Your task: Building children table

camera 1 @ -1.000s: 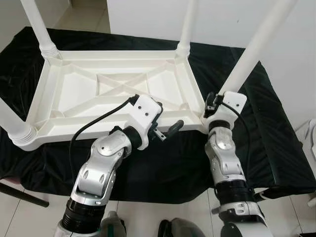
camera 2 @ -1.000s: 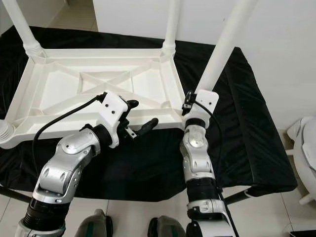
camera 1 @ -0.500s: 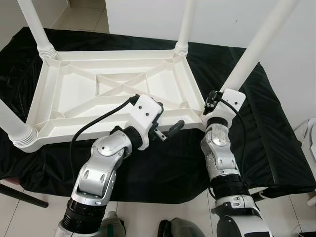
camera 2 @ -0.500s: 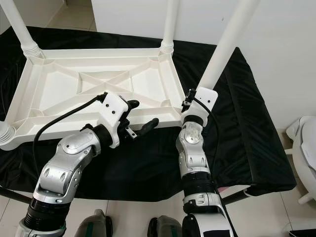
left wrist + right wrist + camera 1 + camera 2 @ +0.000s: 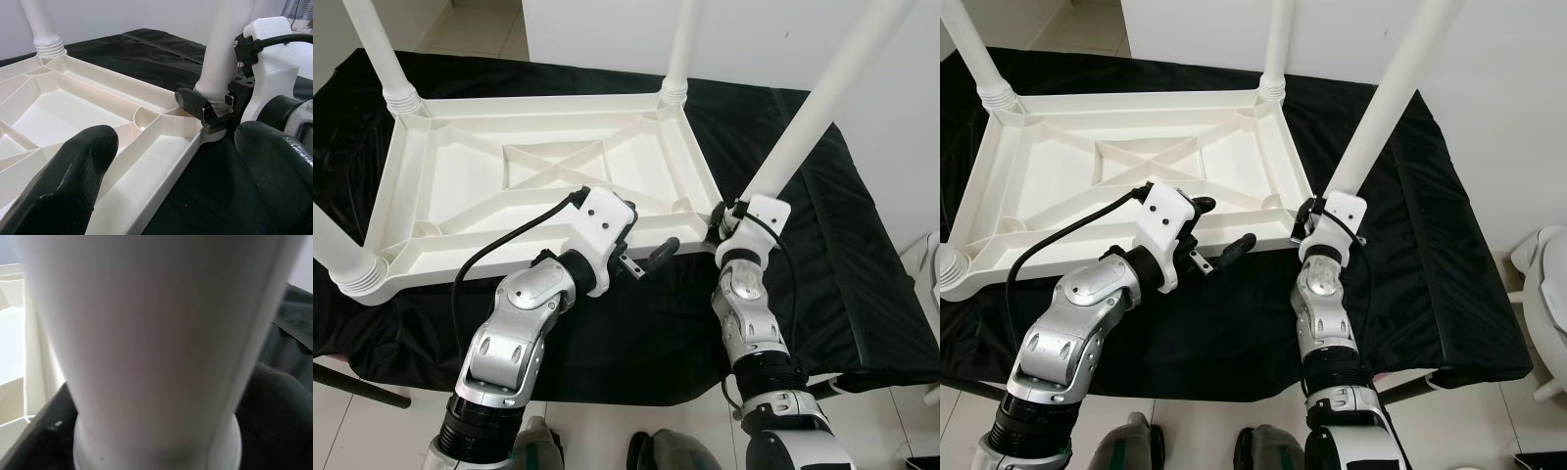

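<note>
1. While the upturned white table top (image 5: 538, 186) lies on black cloth (image 5: 832, 245), the right gripper (image 5: 208, 110) clamps the near-right table leg (image 5: 808, 108) at its base.
2. Left gripper (image 5: 646, 257) hovers spread beside the rim.

The left arm reaches forward and to the right with its elbow bent, and the left gripper (image 5: 641, 257) is held level with its two black fingers (image 5: 63, 181) spread wide apart, holding nothing. The right arm rises almost straight from below, wrist tilted slightly left. The right gripper (image 5: 208, 110) points forward, nearly level, its fingers (image 5: 193, 102) clamped round the base of a white table leg (image 5: 803, 122).
</note>
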`<state>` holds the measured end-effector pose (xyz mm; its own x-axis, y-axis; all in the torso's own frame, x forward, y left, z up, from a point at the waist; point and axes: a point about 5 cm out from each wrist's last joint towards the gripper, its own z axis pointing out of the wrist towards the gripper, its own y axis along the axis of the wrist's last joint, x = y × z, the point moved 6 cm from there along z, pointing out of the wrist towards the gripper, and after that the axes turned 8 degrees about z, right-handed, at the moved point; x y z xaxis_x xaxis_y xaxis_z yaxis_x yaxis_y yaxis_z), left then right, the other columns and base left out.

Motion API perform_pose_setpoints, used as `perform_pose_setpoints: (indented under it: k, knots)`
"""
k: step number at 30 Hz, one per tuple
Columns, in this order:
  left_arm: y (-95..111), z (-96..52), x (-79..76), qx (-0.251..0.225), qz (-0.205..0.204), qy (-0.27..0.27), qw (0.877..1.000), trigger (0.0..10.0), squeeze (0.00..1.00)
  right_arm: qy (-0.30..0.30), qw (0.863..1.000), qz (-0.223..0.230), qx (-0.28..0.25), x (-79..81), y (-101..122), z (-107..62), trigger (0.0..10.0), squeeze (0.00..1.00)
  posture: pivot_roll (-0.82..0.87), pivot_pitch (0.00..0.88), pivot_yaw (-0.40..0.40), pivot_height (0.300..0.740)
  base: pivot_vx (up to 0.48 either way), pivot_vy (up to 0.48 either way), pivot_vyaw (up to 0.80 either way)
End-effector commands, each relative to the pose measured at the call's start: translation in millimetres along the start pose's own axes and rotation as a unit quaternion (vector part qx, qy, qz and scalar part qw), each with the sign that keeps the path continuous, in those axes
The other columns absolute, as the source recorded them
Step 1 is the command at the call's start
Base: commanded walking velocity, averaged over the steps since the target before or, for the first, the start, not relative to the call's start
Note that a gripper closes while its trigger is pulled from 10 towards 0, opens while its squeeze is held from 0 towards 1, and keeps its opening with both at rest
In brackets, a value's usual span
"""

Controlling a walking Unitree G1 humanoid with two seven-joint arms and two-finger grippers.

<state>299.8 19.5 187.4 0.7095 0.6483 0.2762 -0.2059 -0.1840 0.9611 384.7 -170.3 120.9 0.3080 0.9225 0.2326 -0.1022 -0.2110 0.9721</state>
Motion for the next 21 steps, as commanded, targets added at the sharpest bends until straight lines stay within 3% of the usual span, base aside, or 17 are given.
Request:
perform_pose_setpoints:
  k: [1, 4, 5, 6, 15, 21]
  knots:
    - [-1, 0.9, 5.7, 0.003, 0.001, 0.033, 0.999, 10.0, 0.0, 0.011, 1.0, -0.002, 0.007, -5.6, -3, 2.3, 10.0, 1.0, 0.02, 0.035, -0.05, 0.74, 0.0, 0.0, 0.0]
    - [-1, 0.9, 5.6, 0.003, 0.001, 0.033, 0.999, 10.0, 0.0, 0.018, 1.0, -0.001, 0.005, -5.7, -1, 2.9, 10.0, 1.0, 0.02, 0.032, -0.052, 0.74, 0.0, 0.0, 0.0]
    - [-1, 0.9, 5.5, 0.003, 0.001, 0.033, 0.999, 10.0, 0.0, 0.031, 1.0, -0.004, 0.004, -4.7, -1, 3.6, 10.0, 0.74, 0.02, 0.031, -0.053, 0.74, 0.0, 0.0, 0.0]
    - [-1, 0.9, 5.3, 0.003, 0.001, 0.034, 0.999, 10.0, 0.0, 0.064, 0.998, 0.001, 0.005, -0.9, 1, 4.1, 10.0, 0.0, 0.02, 0.029, -0.053, 0.74, 0.0, 0.0, 0.0]
    - [-1, 0.5, 5.6, 0.002, 0.001, 0.034, 0.999, 10.0, 0.0, 0.125, 0.992, 0.006, 0.01, 3.9, 3, 2.9, 10.0, 0.0, 0.02, 0.034, -0.05, 0.74, 0.0, 0.0, 0.0]
    - [-1, -0.8, 5.3, 0.004, 0.001, 0.03, 1.0, 10.0, 0.0, 0.189, 0.982, -0.025, -0.001, 1.0, 13, 0.5, 10.0, 0.0, 0.01, 0.043, -0.042, 0.74, 0.0, 0.0, 0.0]
